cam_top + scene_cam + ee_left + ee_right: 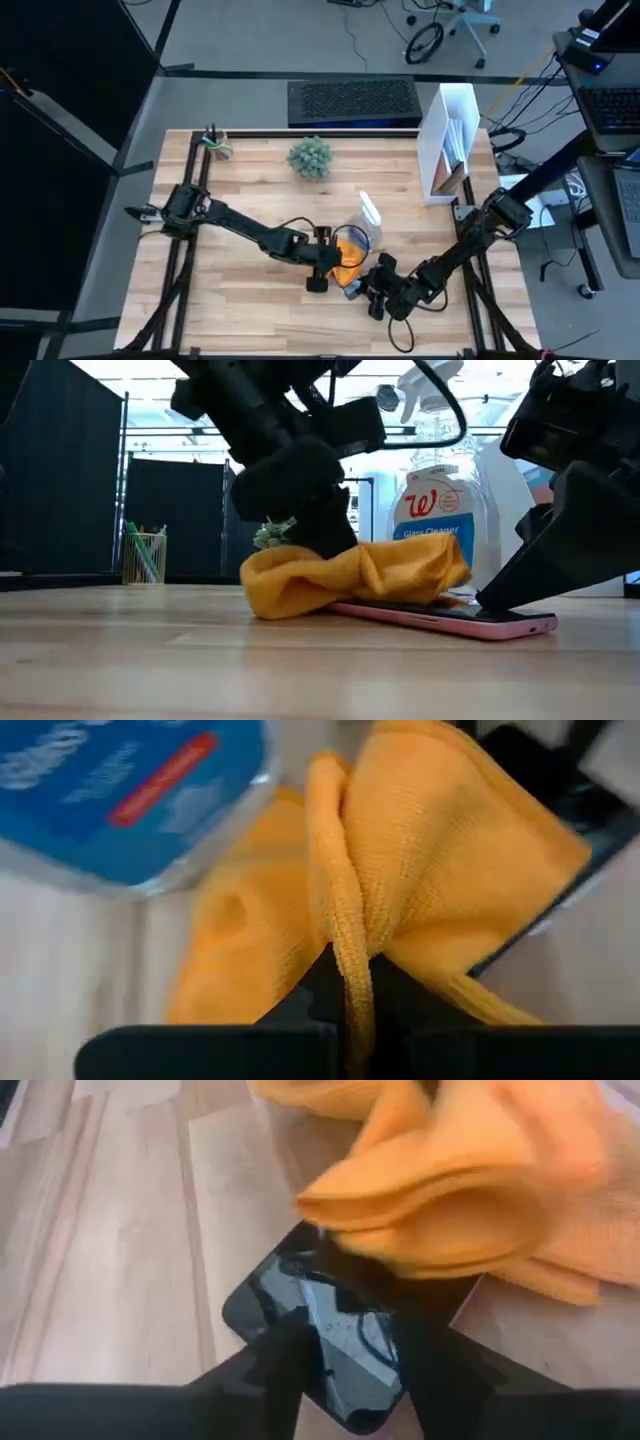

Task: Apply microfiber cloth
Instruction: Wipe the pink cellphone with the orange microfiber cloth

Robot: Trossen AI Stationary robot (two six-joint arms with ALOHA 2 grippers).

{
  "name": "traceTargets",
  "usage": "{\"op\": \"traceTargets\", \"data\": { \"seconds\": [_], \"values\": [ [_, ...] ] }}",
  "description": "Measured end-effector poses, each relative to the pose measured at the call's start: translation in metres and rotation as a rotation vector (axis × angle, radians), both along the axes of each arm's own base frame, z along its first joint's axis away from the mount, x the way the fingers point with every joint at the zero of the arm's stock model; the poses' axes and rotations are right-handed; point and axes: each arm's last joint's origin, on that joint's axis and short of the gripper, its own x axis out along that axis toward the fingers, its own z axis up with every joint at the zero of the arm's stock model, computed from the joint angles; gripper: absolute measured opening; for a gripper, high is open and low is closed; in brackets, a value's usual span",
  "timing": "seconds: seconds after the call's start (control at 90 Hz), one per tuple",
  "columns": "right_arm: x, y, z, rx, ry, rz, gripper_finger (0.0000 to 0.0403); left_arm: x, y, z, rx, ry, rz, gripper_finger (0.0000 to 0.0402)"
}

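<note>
The microfiber cloth (pixel 350 585) is bright orange and bunched up. It lies over one end of a black smartphone (pixel 300 1295) in a pink case, which rests flat on the wooden table (pixel 240 290). My left gripper (pixel 350 1010) comes in from the table's left and is shut on the cloth. My right gripper (pixel 360 1355) comes in from the right, open, with its fingertips on the phone's uncovered end. The phone's other end is hidden under the cloth. My left gripper pinches an upright fold of the cloth (pixel 345 945) between its two fingers, several layers together. The cloth spreads out beyond the fingers and rests bunched on the phone and the table (pixel 290 595). My right gripper's spread fingertips (pixel 290 1355) rest on the phone's screen near its uncovered end (pixel 500 615). They slant down from the right, and the phone lies on the table.
A clear spray bottle with a blue label (pixel 366 222) stands just behind the cloth. A small plant (pixel 310 157), a pen cup (pixel 215 143) and a white file holder (pixel 450 140) stand along the far edge. Bare wood lies toward the near left.
</note>
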Motion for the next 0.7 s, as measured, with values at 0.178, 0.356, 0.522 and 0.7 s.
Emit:
{"op": "traceTargets", "data": {
  "seconds": [0.178,0.356,0.522,0.7],
  "values": [
    [-0.004,0.0,-0.002,-0.044,0.05,0.038,0.008,-0.006,-0.019,-0.005,-0.057,0.03,0.038,0.0],
    [-0.006,-0.001,-0.002,-0.075,0.103,0.109,0.0057,-0.013,-0.035,-0.007,-0.122,0.048,0.092,0.0],
    [-0.005,-0.004,0.004,-0.112,0.113,0.17,0.0041,-0.018,-0.049,-0.007,-0.17,0.049,0.113,0.0],
    [-0.001,-0.018,0.016,-0.157,0.122,0.212,0.0033,-0.019,-0.059,-0.003,-0.17,0.029,0.121,0.0]
  ]
}}
